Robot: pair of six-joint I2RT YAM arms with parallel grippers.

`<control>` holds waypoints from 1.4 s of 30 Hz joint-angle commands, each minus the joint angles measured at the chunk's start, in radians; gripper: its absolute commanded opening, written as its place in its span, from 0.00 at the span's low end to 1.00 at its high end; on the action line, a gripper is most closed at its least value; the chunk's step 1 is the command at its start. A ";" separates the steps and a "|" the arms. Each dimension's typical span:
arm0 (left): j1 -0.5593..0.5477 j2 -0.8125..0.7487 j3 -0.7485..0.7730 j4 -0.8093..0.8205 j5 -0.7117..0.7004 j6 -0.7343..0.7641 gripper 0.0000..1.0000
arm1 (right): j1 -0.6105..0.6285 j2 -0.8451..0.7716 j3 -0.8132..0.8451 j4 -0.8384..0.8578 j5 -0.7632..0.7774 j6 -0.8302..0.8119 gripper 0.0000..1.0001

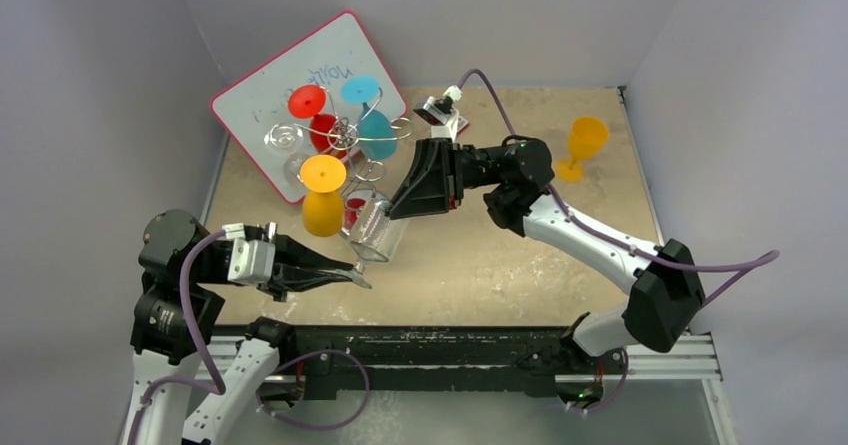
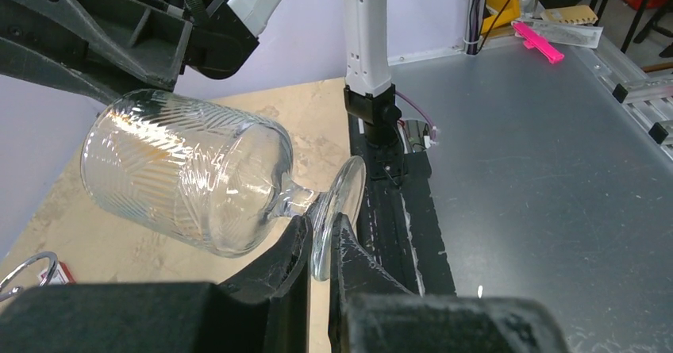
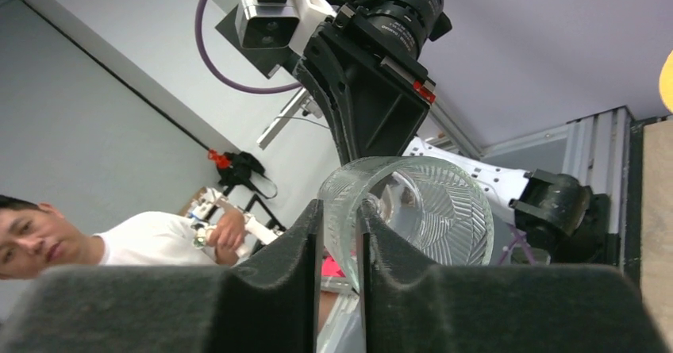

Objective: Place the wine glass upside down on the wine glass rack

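**Top view**
- Wine glass (image 1: pixel 375 233), clear, ribbed: one. Off the table, tilted, bridged between both claws, just beside the near side of the wine glass rack (image 1: pixel 345 137), not hung on it.
- Left gripper (image 1: pixel 357 277): one, pinched tight on the glass's foot.
- Right gripper (image 1: pixel 398 210): one, at the bowl's rim.
- Coloured glasses hung foot-up on the rack: at least three, among them red glass (image 1: pixel 320 125), teal glass (image 1: pixel 377 135) and orange glass (image 1: pixel 322 213).
- Clear glass (image 1: pixel 285 141) on the rack's left side: one at least, full count not tellable.
- Yellow goblet (image 1: pixel 585 140): one, upright, far right, well apart from the rest.
- Whiteboard (image 1: pixel 262 95), pink-framed: one, lying under and behind the rack.
- Table (image 1: pixel 480 255): beige, mottled and scuffed.
- Walls (image 1: pixel 90 85): pale lilac-grey on three sides.

**Left wrist view**
- Fingers (image 2: pixel 290 258): two, clamped on the edge of the foot (image 2: pixel 343 198).
- Bowl out to the left, mouth toward the other arm.
- Grey metal bench (image 2: pixel 540 178) beyond the table edge.

**Right wrist view**
- Fingers (image 3: pixel 294 250): two, astride the rim (image 3: pixel 341 202), one inside and one outside, close against the wall. Pressing or merely straddling: cannot tell.
- Person (image 3: pixel 119 246) in a white shirt: one, lower left, in the room beyond.
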 commanded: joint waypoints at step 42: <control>0.005 0.056 0.093 0.295 -0.445 -0.292 0.00 | 0.105 -0.344 0.089 -0.727 0.413 -0.829 0.52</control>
